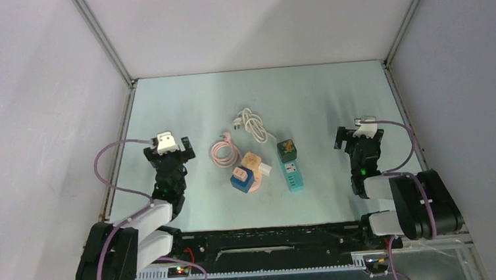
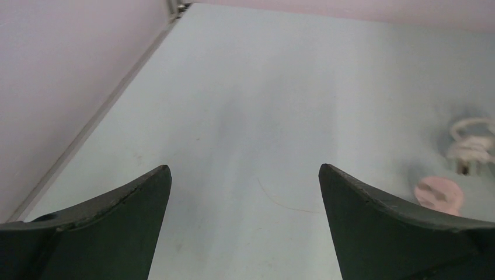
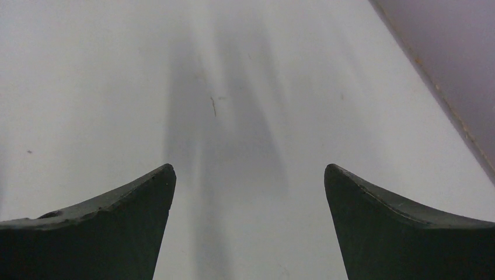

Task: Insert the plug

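Note:
A white coiled cable with a plug [image 1: 252, 124] lies mid-table; its plug also shows in the left wrist view [image 2: 470, 147]. A pink coiled cable with a plug [image 1: 224, 151] lies beside it; a pink part of it shows in the left wrist view [image 2: 438, 193]. A teal power strip [image 1: 291, 166] lies right of centre. A blue cube socket [image 1: 242, 178] sits on a pink base beside a tan block [image 1: 252, 160]. My left gripper [image 1: 168, 147] is open and empty, left of the cables. My right gripper [image 1: 361, 132] is open and empty, right of the strip.
A green-and-brown cube adapter [image 1: 287, 149] sits at the far end of the teal strip, and a small white adapter [image 1: 264, 170] lies next to the blue cube. Walls enclose the table on the left, back and right. The arm bases sit at the near edge.

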Controlling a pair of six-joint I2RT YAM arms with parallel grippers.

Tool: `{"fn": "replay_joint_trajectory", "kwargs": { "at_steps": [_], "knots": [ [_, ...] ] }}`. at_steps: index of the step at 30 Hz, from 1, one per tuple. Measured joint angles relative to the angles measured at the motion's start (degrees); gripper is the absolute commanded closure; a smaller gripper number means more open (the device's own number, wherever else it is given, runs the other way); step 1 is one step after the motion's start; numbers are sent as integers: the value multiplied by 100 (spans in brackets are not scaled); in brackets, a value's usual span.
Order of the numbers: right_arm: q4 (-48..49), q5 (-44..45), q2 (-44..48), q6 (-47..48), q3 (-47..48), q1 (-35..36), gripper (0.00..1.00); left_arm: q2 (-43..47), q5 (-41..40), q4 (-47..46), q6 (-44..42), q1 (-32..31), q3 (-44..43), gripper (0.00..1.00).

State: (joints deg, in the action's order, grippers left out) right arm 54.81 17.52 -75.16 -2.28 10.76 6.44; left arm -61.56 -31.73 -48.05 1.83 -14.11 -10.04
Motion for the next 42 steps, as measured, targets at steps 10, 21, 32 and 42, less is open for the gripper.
{"fn": "replay_joint_trajectory", "kwargs": {
  "at_steps": [10, 21, 32, 42],
  "knots": [
    [310, -50, -293, -28, -26, -146, 0, 592, 765, -409, -658, -2, 511, 0],
    [365, -101, -293, -31, -24, -184, 0, -894, 323, -1838, -1054, 275, 643, 0],
    [348, -229, -293, -74, -9, -269, 0, -1154, 669, -1982, -531, 942, 487, 0],
    [313, -275, -293, -76, -4, -293, 0, -1154, 645, -1676, -326, 1025, 306, 0]
  ]
}}
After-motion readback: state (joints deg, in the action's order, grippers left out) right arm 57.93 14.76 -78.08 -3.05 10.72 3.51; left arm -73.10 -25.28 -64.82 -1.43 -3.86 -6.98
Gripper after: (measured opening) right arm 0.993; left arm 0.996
